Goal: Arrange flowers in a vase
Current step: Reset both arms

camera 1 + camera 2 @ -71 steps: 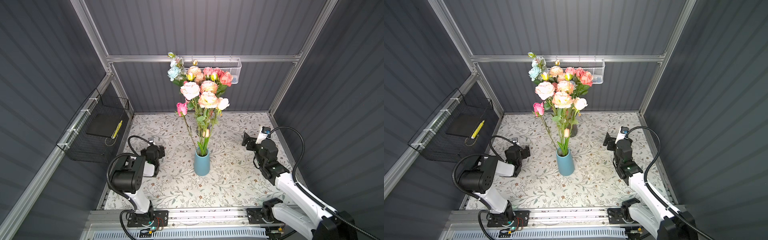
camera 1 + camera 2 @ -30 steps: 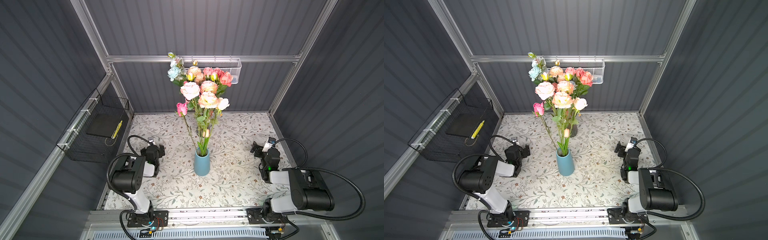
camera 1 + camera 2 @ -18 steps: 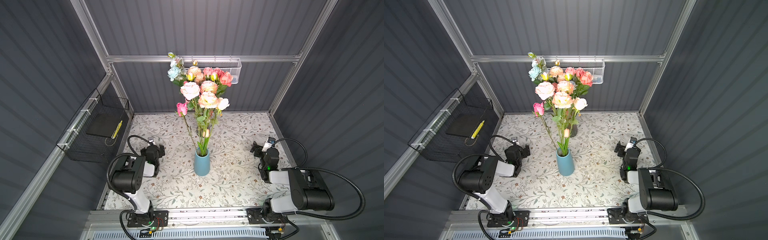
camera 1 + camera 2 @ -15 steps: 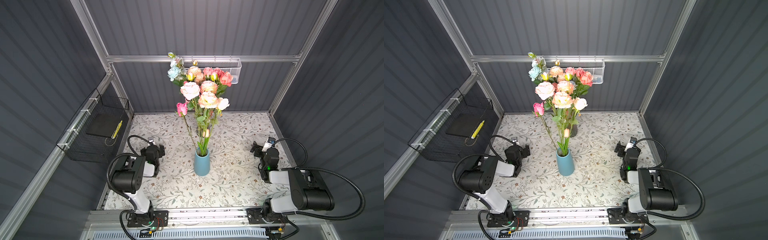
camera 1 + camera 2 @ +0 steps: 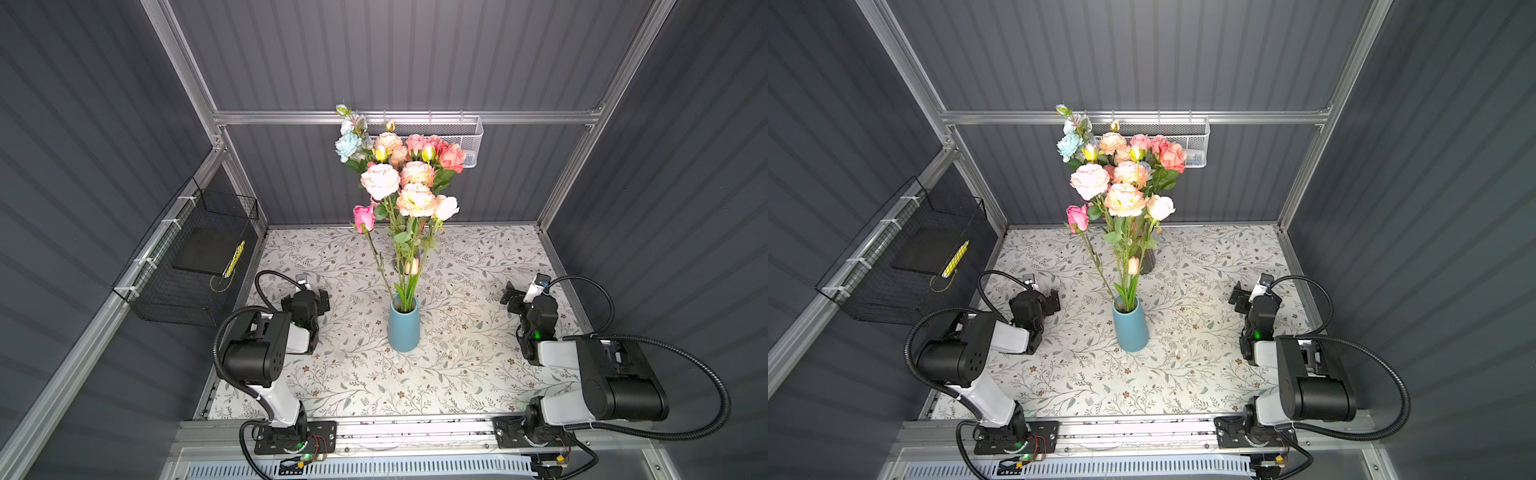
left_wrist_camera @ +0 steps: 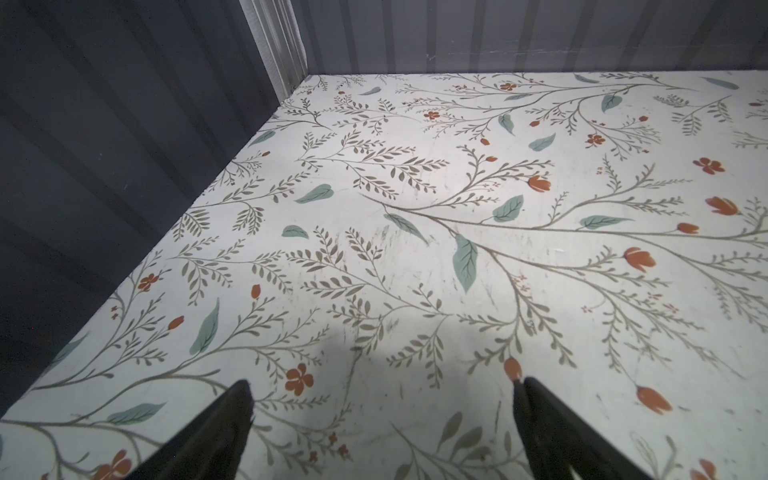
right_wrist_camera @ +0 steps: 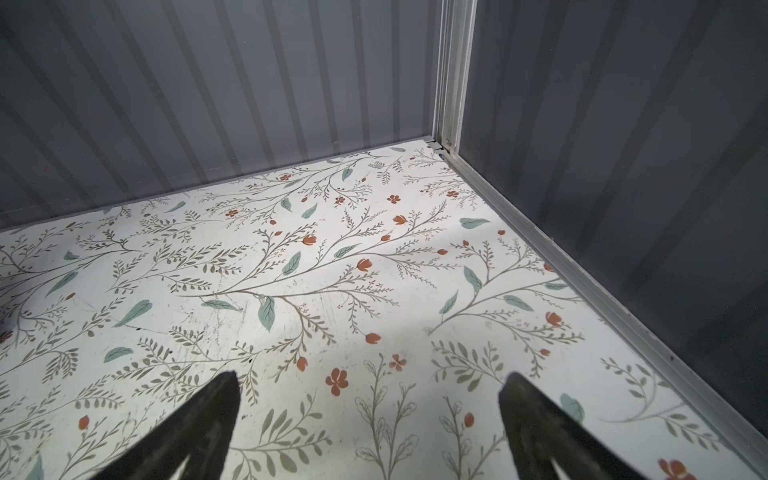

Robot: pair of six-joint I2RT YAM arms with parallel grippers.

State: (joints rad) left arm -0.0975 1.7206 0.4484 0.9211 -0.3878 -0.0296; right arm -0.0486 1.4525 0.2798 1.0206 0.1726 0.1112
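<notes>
l arm (image 5: 254, 358), r arm (image 5: 615, 384): blk joints, white links, ribbed blk cables (image 5: 640, 338), green leds (image 5: 537, 333).

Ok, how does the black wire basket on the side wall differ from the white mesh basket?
The black wire basket is a coarse open grid, deep, on the side wall; the white mesh basket is fine perforated metal, long and shallow, on the back rail behind the flowers. Both hang above the table.

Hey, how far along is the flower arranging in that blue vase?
Done: pink, peach and cream artificial flowers stand in the tapered teal vase; more rise behind, seemingly from a dark vase half hidden by stems. No loose stem lies on the pale printed tablecloth. In hand: nothing; the left gripper and right gripper are open, empty. Left: apparently nothing.
</notes>
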